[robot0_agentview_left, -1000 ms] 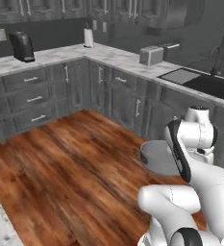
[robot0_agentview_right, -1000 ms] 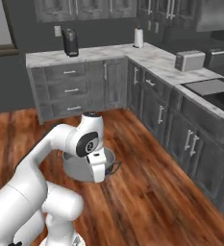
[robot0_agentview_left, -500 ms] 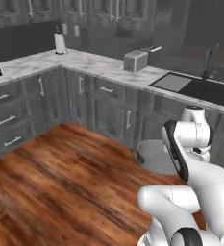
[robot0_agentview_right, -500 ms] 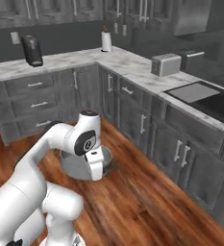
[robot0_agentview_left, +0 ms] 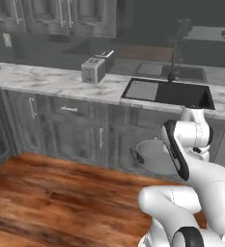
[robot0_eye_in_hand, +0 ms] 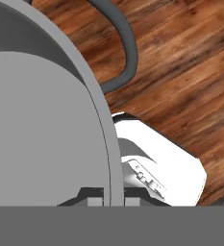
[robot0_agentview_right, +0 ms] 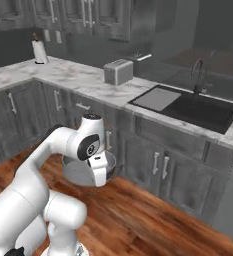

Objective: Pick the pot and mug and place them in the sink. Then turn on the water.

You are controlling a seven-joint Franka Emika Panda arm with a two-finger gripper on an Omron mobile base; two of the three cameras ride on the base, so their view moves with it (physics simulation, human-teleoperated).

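My gripper [robot0_eye_in_hand: 106, 197] is shut on the rim of the pot [robot0_eye_in_hand: 41, 120], a wide grey metal pot whose loop handle curves over the wooden floor in the hand view. I hold the pot [robot0_agentview_right: 83, 170] in the air in front of the lower cabinets, close to my arm. From the left, the pot [robot0_agentview_left: 152, 157] hangs below the counter edge. The black sink [robot0_agentview_left: 181, 94] is set in the marble counter above and behind it, with a light grey drain panel [robot0_agentview_left: 142, 90] and a dark gooseneck faucet [robot0_agentview_left: 174, 62]. The mug and the water are out of view.
A grey toaster [robot0_agentview_left: 93, 70] stands on the counter left of the sink [robot0_agentview_right: 198, 112]. A paper towel roll [robot0_agentview_right: 38, 50] stands on the far left counter. Grey cabinet fronts [robot0_agentview_right: 158, 165] run under the counter, and wooden floor [robot0_agentview_left: 61, 202] lies open on my left.
The whole picture has shifted as the base moved: the sink now lies straight ahead and nearer, the corner counter has slid off left. The pot stays in my shut gripper.
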